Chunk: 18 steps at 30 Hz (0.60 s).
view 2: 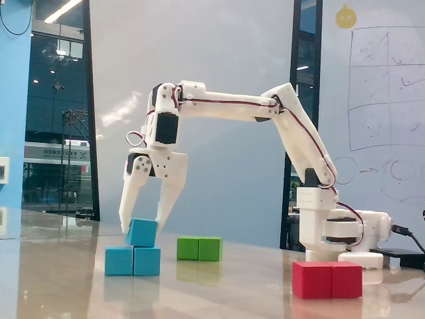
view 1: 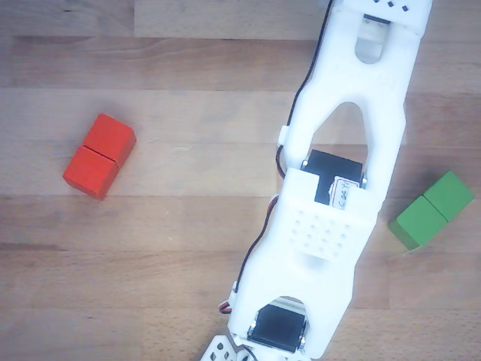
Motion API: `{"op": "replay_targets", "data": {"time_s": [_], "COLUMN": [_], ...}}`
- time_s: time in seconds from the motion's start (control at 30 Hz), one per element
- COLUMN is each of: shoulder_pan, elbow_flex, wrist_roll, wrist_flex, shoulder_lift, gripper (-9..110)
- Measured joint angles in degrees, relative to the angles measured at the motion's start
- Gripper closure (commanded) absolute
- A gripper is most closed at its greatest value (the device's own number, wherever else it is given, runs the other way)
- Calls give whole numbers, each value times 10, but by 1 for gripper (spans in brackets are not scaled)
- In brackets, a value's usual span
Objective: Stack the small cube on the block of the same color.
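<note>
In the fixed view the small cube [view 2: 143,233], light blue, rests slightly tilted on top of the blue block [view 2: 133,261], over its seam and right half. My gripper [view 2: 141,227] points down from above with one white finger on each side of the small cube, shut on it. In the other view the white arm [view 1: 338,188] runs down the frame; the small cube, the blue block and the fingertips lie beyond its lower edge.
A green two-cube block [view 2: 199,248] [view 1: 432,209] lies behind and right of the blue block. A red two-cube block [view 2: 327,279] [view 1: 99,156] sits near the front right. The arm's base [view 2: 335,232] stands at the right on the wooden table [view 1: 150,256].
</note>
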State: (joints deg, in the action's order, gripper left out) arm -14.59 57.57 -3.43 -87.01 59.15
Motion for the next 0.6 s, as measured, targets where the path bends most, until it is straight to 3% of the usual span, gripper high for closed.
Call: {"op": "replay_targets", "data": {"time_s": [0.6], "shoulder_pan": [-3], "elbow_flex": [-5], "wrist_roll": [0], "wrist_flex": [-5], "shoulder_lift": [-4], "gripper": [92]}}
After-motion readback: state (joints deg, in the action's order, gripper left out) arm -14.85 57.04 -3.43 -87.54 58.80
